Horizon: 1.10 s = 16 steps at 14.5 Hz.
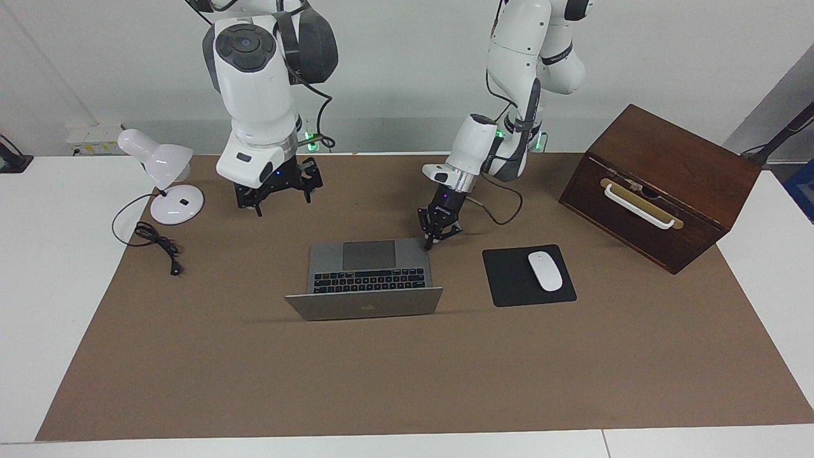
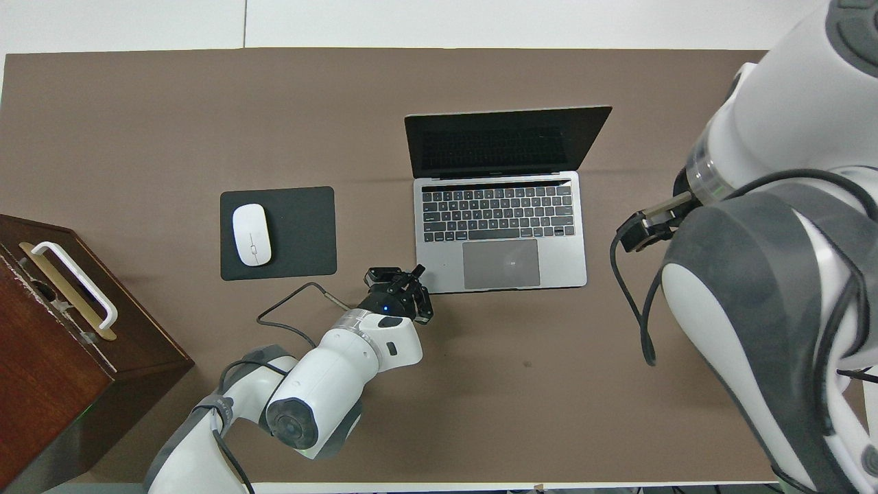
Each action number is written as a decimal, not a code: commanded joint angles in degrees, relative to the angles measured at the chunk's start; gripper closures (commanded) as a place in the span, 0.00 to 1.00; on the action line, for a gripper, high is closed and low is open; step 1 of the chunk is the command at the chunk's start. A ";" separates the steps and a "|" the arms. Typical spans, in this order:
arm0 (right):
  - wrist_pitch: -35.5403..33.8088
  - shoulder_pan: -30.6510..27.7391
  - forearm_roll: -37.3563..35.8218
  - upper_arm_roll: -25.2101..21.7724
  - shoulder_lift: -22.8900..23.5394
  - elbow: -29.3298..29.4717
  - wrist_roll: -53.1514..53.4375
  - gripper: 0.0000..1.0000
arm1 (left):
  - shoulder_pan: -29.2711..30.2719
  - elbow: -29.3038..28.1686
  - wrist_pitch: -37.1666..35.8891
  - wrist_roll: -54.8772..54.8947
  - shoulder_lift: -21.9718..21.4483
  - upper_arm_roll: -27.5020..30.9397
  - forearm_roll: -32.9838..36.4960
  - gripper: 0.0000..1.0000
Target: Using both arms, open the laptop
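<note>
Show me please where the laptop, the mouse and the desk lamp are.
laptop (image 1: 369, 256): facing view, on the trackpad.
mouse (image 1: 545, 271): facing view, on the middle of its white shell.
desk lamp (image 1: 177, 205): facing view, on its round base.

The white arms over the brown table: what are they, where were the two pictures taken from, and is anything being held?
They are two robot arms, each ending in a small black claw. One picture looks at them from across the table, the other looks down from above them. On the table lie an open laptop, a mouse on a black pad, a wooden box and a lamp. The left gripper, shut, rests at the laptop's near corner. The right gripper hangs in the air beside the lamp. Neither holds anything.
</note>
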 commanded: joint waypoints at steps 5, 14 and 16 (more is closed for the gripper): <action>4.20 -5.98 7.27 0.20 -7.99 -12.67 -0.71 0.00 | 0.16 -6.72 0.22 -0.36 -8.65 0.16 -0.49 1.00; 8.16 -8.89 7.29 -0.42 -7.38 -12.07 -0.36 0.00 | 2.00 -9.01 -12.14 -0.63 -19.10 0.16 -0.49 1.00; 8.43 -8.72 7.03 -0.51 -6.76 -11.10 -0.19 0.00 | 3.66 -8.66 -19.43 -0.36 -23.66 0.16 -0.49 1.00</action>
